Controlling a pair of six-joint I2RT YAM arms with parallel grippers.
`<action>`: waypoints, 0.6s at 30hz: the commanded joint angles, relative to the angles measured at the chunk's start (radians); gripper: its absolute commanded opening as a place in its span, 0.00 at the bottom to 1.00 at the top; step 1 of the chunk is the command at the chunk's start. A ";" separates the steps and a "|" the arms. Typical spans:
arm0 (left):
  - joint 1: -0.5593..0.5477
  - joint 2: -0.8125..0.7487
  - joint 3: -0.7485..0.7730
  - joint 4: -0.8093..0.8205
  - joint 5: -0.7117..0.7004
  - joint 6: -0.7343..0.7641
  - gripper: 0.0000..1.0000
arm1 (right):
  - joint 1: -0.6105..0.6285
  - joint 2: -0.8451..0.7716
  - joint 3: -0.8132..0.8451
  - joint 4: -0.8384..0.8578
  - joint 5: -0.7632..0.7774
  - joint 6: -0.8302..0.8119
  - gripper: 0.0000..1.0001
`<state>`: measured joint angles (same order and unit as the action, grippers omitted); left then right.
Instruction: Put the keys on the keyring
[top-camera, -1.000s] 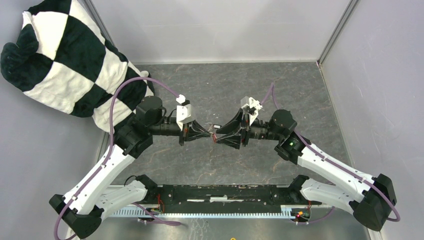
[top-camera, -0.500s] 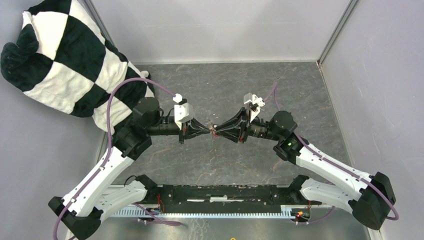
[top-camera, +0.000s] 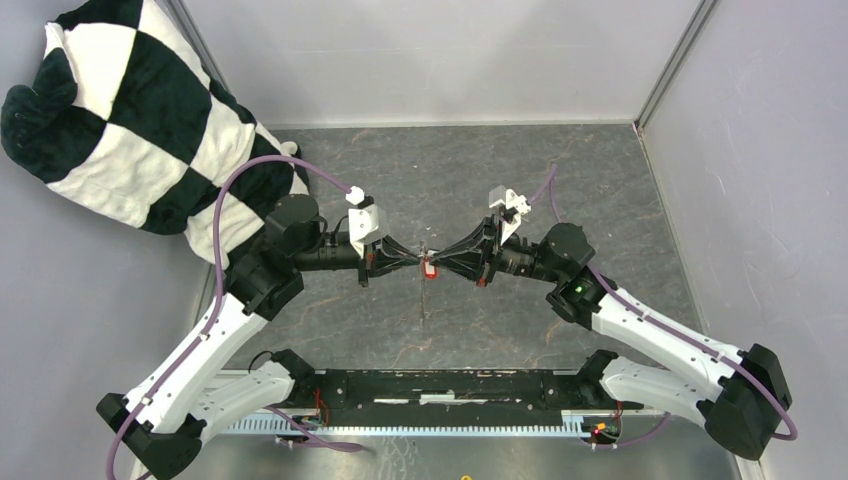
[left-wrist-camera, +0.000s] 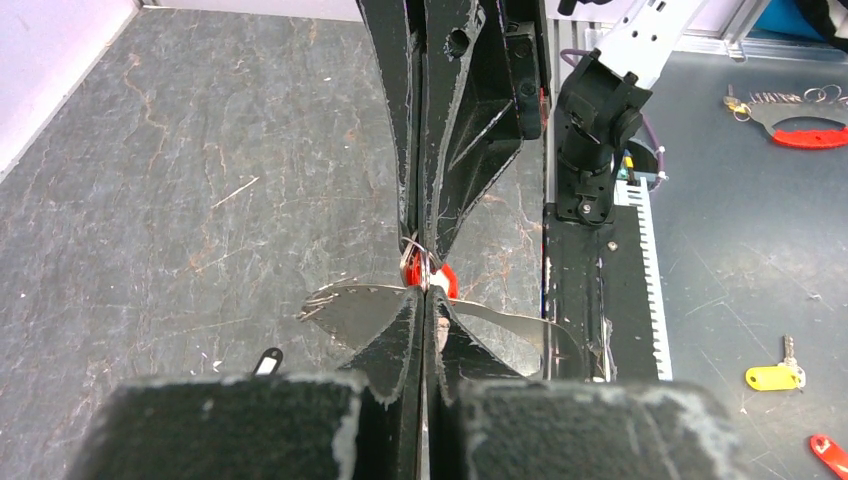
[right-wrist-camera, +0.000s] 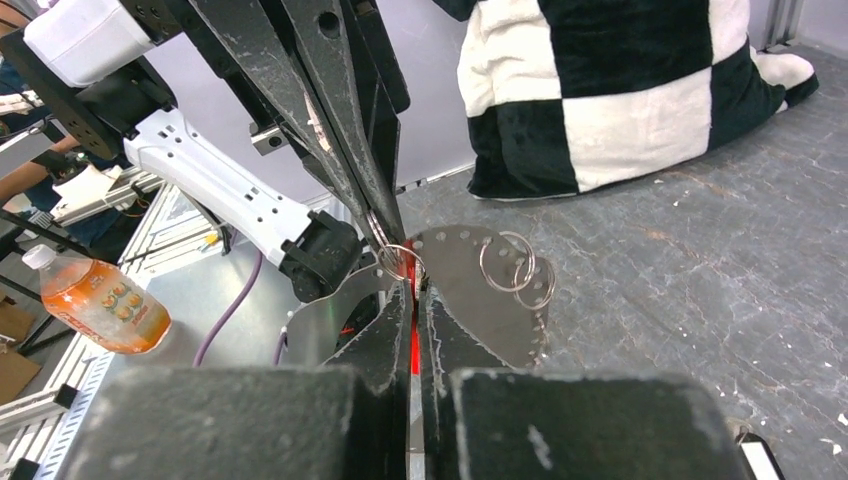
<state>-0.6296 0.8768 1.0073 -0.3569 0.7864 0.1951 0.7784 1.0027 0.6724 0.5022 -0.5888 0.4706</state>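
**While held above the table (top-camera: 330, 170), the keyring (right-wrist-camera: 470, 290) met a key**

Thin, silvery, jagged-rimmed, it sat pinched in the closed left gripper (top-camera: 416, 262). The right gripper (top-camera: 440, 266) clamped the red-tagged key (left-wrist-camera: 443, 281) beside it, blade hidden. A black-tagged key (left-wrist-camera: 268, 360) lay below; a checkered cushion (top-camera: 130, 120) filled the far-left corner.

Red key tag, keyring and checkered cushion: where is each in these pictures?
red key tag (top-camera: 431, 270), top view, on its red plastic body.
keyring (right-wrist-camera: 468, 295), right wrist view, on its flat silvery face.
checkered cushion (top-camera: 100, 175), top view, on a white patch in its lower part.
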 joint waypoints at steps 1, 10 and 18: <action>-0.001 -0.012 0.008 0.056 -0.012 -0.047 0.02 | -0.001 -0.034 -0.011 -0.034 0.026 -0.037 0.00; -0.001 -0.013 0.005 0.092 -0.026 -0.069 0.02 | 0.000 -0.051 -0.022 -0.093 0.008 -0.053 0.00; -0.001 -0.012 0.002 0.099 -0.008 -0.075 0.02 | -0.001 -0.021 0.082 -0.222 -0.048 -0.142 0.24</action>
<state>-0.6304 0.8772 0.9970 -0.3466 0.7616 0.1608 0.7784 0.9691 0.6697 0.3878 -0.6029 0.4129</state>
